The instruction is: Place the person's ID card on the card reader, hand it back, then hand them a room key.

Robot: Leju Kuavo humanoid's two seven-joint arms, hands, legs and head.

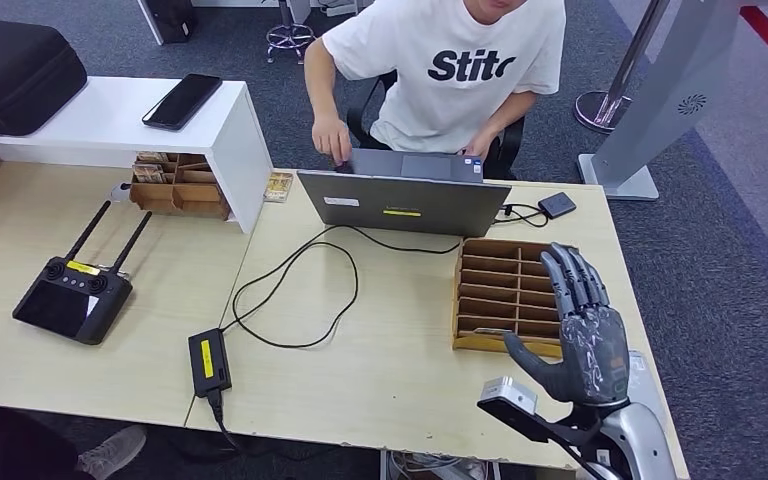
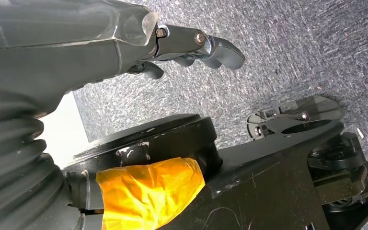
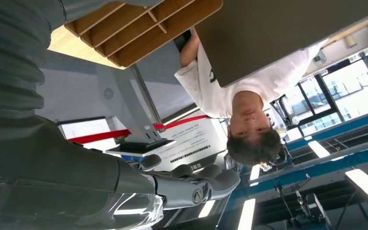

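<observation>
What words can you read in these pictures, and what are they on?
"Stit", cut off by the arm: on the person's white T-shirt.
Yellow label on the remote controller: too small to read.
Yellow label on the power adapter: too small.
Stickers on the laptop lid: too small.
White sign in the right wrist view: blurred.

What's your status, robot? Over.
Right hand open, raised over wooden slotted tray. Left hand hanging, empty. Person at laptop; card seen in tray.
</observation>
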